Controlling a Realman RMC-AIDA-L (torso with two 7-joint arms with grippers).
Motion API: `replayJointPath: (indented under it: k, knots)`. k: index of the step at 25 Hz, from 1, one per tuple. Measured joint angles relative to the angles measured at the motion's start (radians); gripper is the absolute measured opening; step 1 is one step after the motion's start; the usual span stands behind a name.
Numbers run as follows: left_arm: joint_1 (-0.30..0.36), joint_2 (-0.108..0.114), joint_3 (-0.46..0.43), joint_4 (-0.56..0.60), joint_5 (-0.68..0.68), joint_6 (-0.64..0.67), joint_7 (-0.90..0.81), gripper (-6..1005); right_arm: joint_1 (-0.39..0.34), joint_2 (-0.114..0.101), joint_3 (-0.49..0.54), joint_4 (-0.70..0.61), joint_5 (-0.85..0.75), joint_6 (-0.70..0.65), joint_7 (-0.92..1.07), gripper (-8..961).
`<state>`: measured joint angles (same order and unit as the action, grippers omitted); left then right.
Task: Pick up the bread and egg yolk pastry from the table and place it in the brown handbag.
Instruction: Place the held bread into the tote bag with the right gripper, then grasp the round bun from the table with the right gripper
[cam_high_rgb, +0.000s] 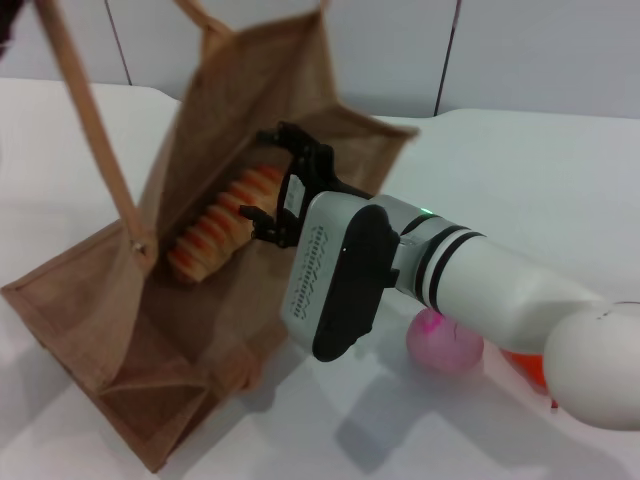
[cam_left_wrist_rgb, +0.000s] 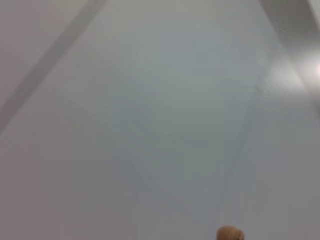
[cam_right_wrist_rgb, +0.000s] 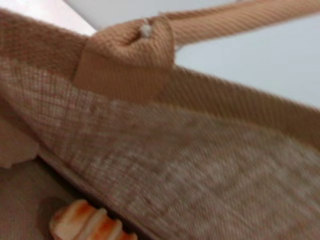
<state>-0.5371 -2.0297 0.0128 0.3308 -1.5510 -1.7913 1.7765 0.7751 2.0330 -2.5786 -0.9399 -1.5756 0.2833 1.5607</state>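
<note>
The brown handbag (cam_high_rgb: 200, 130) stands open on the white table, one handle (cam_high_rgb: 90, 120) pulled taut up past the top left edge of the head view. The bread (cam_high_rgb: 218, 225), orange with cream stripes, lies inside the bag against its far wall; its end also shows in the right wrist view (cam_right_wrist_rgb: 87, 222). My right gripper (cam_high_rgb: 268, 180) reaches into the bag's mouth just beside the bread, fingers spread and open, nothing between them. The egg yolk pastry is out of view. My left gripper does not show; the left wrist view has only a tan scrap (cam_left_wrist_rgb: 230, 233) at its edge.
A pink round bun (cam_high_rgb: 445, 340) lies on the table under my right forearm. An orange-red fruit (cam_high_rgb: 522, 366) sits beside it, mostly hidden by the arm. The bag's woven wall (cam_right_wrist_rgb: 175, 165) fills the right wrist view.
</note>
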Motion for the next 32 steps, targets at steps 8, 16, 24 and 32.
replayJointPath:
  k: [8,16,24,32]
  knots:
    - [0.058,0.0,-0.173,-0.033,0.0,0.095,0.052,124,-0.097,-0.016,0.081,-0.066,-0.003,0.002,0.016,893]
    - [0.076,-0.002,-0.228,-0.062,-0.001,0.16,0.108,123,-0.193,-0.043,0.191,-0.114,-0.004,-0.04,0.016,891]
    - [0.057,-0.003,-0.214,-0.062,0.027,0.166,0.109,121,-0.162,-0.019,0.478,0.073,0.001,-0.422,0.009,890]
    - [0.009,0.001,-0.214,-0.062,0.137,0.141,0.109,122,-0.064,-0.013,0.566,0.25,0.009,-0.612,0.015,888]
